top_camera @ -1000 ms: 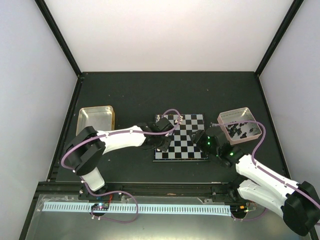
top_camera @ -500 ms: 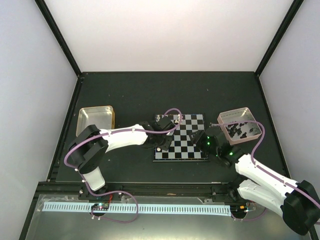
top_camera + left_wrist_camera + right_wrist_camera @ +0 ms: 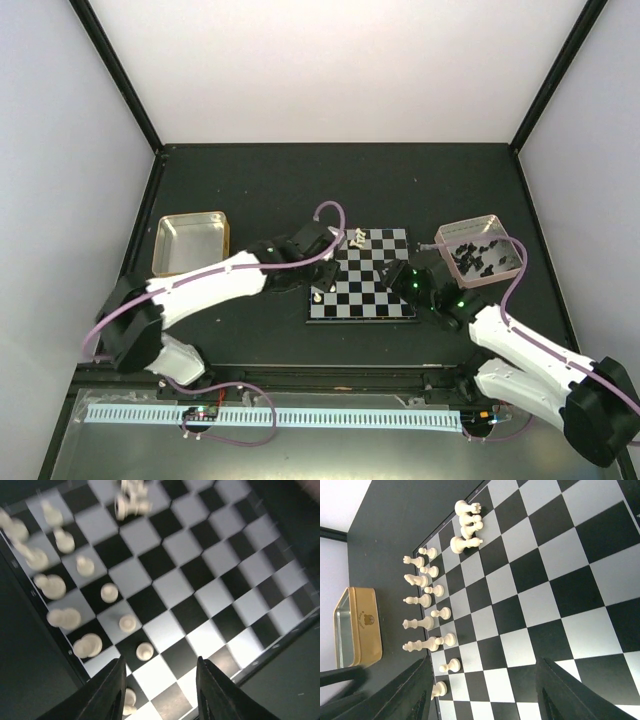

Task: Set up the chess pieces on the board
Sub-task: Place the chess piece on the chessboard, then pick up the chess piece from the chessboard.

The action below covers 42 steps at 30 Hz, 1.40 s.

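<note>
Chess pieces (image 3: 422, 600) of tiny cream-white plastic are ranged in two lines along the left side of the small flat square chessboard of black and pale-grey checks (image 3: 530, 605). The lines are laid from the near edge to the far edge. The board is set at the middle of the dark table (image 3: 260, 190), its edges roughly square with the table's. It lies between the shallow gold metal tin (image 3: 190, 245) on the left and the pinkish square tray (image 3: 505, 262) on the right. Small black figurines (image 3: 470, 260) are heaped in that tray.

The pieces in the lines are stood upright, each within its own square. A huddle of four white pieces (image 3: 466, 527) is crowded onto squares near the far edge, touching one another; whether they are upright cannot be told. One white pawn (image 3: 317, 297) is seen at the near-left corner.

The left gripper (image 3: 160, 662) is held above the middle of the board's left side, its black fingers (image 3: 112, 690) parted a moderate way with nothing between them. The right gripper (image 3: 484, 662) is held at the board's right side and pointed leftward across it. Its fingers are spread wide and nothing is gripped.
</note>
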Available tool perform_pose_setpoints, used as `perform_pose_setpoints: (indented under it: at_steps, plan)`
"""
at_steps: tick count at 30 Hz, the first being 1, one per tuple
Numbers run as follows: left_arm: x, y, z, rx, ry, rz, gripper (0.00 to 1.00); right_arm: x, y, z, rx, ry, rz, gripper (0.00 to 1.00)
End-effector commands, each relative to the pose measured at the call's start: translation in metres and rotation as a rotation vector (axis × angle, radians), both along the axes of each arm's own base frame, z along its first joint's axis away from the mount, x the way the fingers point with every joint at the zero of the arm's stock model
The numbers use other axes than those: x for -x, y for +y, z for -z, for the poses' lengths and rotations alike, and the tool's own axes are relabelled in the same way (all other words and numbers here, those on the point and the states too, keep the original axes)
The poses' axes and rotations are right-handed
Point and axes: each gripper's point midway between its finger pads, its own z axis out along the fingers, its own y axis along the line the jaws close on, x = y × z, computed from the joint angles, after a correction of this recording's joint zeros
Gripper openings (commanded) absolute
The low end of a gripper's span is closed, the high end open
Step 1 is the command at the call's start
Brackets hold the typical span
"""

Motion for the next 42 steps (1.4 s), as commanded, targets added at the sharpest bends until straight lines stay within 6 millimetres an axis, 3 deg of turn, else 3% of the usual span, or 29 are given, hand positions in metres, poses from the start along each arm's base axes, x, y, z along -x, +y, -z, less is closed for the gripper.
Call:
perform_pose_setpoints:
  at_steps: [1,6,11,16,23,32,42]
  plan:
    - [-0.009,0.011,-0.059,0.139,-0.159,-0.041,0.42,-0.013,0.001,-0.015,0.073,-0.061,-0.030,0.56]
    - [-0.008,0.058,-0.121,0.243,-0.387,-0.158,0.51,-0.025,0.002,-0.019,0.157,-0.082,-0.063,0.57]
    - [0.004,0.109,-0.155,0.315,-0.589,-0.253,0.59,-0.044,0.008,-0.024,0.280,-0.116,-0.133,0.59]
    - [0.027,0.152,-0.191,0.421,-0.774,-0.299,0.67,-0.067,0.022,-0.014,0.435,-0.097,-0.250,0.58]
    - [0.037,0.181,-0.198,0.434,-0.830,-0.371,0.72,-0.110,0.034,0.006,0.597,-0.039,-0.259,0.55]
    - [0.033,0.176,-0.186,0.400,-0.789,-0.368,0.73,-0.146,0.048,0.040,0.686,0.063,-0.228,0.53]
    - [0.032,0.172,-0.182,0.390,-0.774,-0.355,0.73,-0.149,0.044,0.071,0.770,0.156,-0.245,0.52]
